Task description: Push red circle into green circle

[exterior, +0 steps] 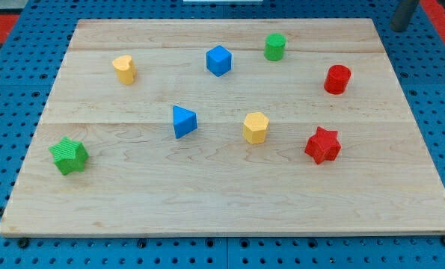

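While red circle [337, 79] sits apart, green circle [274, 47] upright

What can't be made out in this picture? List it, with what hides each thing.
1. My tip: the dark rod enters at the view's top right corner, and the top edge cuts it off. Its lower end seems to lie beyond the board, so contact cannot be judged.
2. The red circle and green circle show only their near sides; their far sides are hidden by their own bodies.

Only short stretch of my rod [403, 13] visible at view's top right corner: dark grey-blue, straight, cylindrical, smooth, unmarked. Upper part cropped by frame. No cables or screws discernible.
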Controlling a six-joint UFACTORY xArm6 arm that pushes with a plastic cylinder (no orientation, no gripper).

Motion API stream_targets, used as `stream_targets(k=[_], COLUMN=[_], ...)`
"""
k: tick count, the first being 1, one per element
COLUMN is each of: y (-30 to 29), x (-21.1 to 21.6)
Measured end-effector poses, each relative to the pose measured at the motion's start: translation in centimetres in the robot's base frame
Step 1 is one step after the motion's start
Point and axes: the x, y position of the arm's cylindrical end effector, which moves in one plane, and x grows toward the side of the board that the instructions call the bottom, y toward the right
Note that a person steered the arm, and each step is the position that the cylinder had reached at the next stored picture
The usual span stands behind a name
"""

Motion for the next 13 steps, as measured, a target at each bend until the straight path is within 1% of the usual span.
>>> stream_targets(k=[1, 2, 3, 4, 5, 6, 7, 8, 10, 11, 12, 13], y=[-0.8, -6.7, -10.7, -10.1, -7.6, -6.3, -5.0, -4.9, -17.1, -18.7, -18.5, -21.1], x=[5.3, 7.9, 8.1, 8.1, 8.3, 9.5, 12.2, 13.9, 13.5, 12.4, 14.8, 12.0])
